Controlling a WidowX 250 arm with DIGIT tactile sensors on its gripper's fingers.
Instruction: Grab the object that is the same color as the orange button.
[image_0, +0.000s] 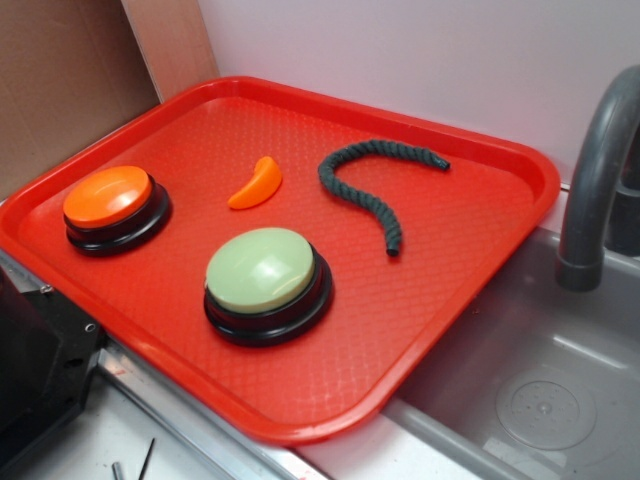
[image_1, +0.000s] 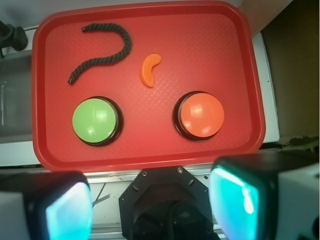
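Observation:
The object, a small orange crescent (image_0: 256, 183) (image_1: 149, 70), lies on the red tray (image_0: 450, 260) (image_1: 200, 40) between the orange button and a dark rope. The orange button (image_0: 108, 197) (image_1: 201, 114), domed on a black base, sits at the tray's left in the exterior view. In the wrist view my gripper (image_1: 150, 205) hangs high above the tray's near edge, open, its two teal-padded fingers (image_1: 67, 212) wide apart with nothing between them. It is well clear of the crescent. The exterior view does not show the gripper.
A pale green domed button (image_0: 262, 270) (image_1: 95, 120) on a black base stands near the tray's front. A dark green rope (image_0: 365, 180) (image_1: 105, 52) curls at the back. A grey sink (image_0: 540, 390) with a tap (image_0: 595, 170) lies right of the tray. The robot's black base (image_1: 162, 205) is below.

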